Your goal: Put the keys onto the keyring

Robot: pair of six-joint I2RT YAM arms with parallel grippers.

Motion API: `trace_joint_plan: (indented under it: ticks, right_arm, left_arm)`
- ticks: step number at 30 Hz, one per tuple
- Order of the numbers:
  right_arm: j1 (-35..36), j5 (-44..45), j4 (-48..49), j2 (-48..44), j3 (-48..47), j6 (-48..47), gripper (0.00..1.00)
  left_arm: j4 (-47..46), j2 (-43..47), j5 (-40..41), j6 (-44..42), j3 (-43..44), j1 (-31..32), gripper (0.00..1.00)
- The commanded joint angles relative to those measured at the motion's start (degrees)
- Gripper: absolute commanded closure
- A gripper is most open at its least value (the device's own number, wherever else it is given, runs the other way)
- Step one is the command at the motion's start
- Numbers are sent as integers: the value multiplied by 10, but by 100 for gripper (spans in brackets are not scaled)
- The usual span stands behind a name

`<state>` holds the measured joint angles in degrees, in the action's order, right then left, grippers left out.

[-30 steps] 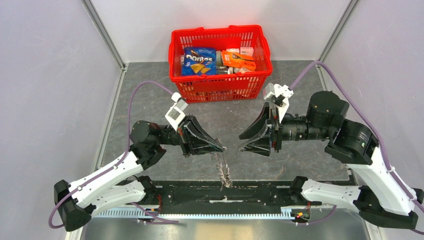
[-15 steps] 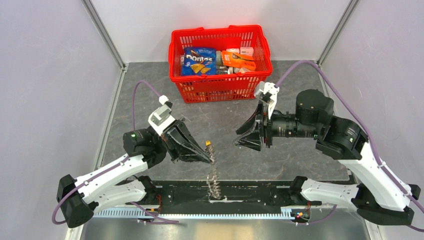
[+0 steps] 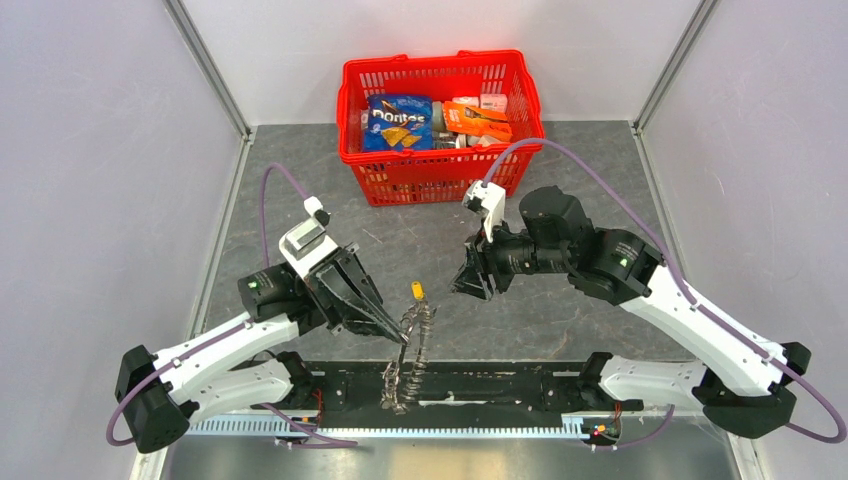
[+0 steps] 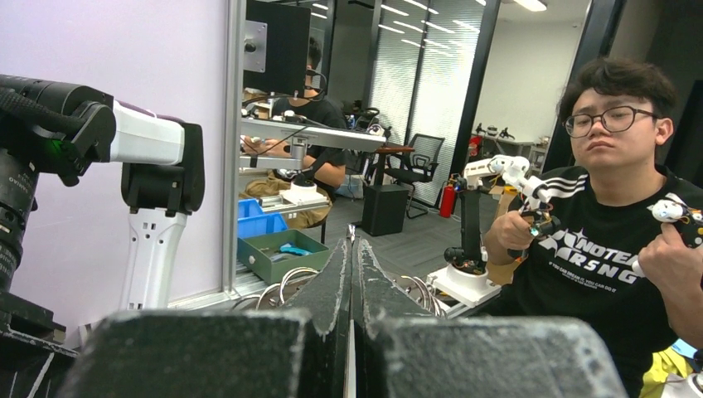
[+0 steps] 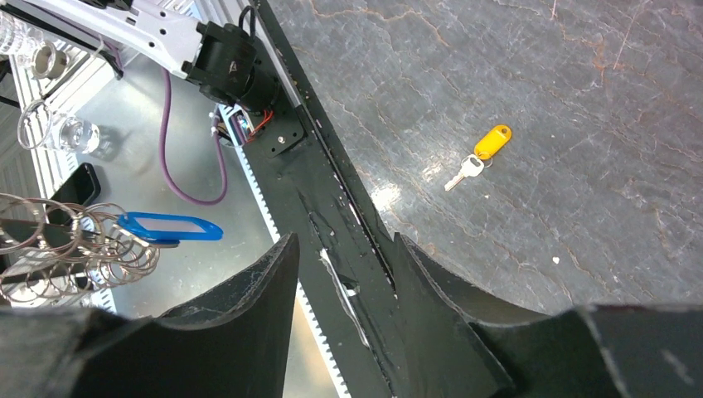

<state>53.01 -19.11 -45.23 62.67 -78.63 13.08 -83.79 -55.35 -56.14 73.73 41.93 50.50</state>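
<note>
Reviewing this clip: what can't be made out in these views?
- Left wrist: the shut left gripper covers its own pinch point. Only loops of the keyring peek out beside it.
- Top: the keyring is too small and tangled to count keys.
- Right wrist: the keyring is cut off by the left edge and the right gripper. Whether the blue-tagged key is threaded on cannot be told.

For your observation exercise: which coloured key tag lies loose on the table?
The yellow tag, alone on the table; the blue tag is bunched with the rings.

Yellow plastic-headed metal key (image 5: 487,146), matt marbled grey table (image 5: 597,75)
</note>
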Motion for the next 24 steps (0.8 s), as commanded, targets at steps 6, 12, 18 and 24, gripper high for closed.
trace_joint_plan:
  ticks: [6, 12, 18, 24]
  right_arm:
    - [0, 49, 58, 12, 40, 6, 46]
    - [0, 122, 94, 64, 89, 40, 47]
    - [0, 143, 172, 130, 143, 100, 47]
    - [0, 137, 256, 193, 201, 84, 47]
  left_arm:
    - [-48, 14, 34, 28, 19, 0, 98]
    - [-48, 29, 57, 12, -1, 0, 98]
    - [-43, 41, 61, 0, -13, 0, 98]
    - [-34, 51, 59, -4, -19, 0, 98]
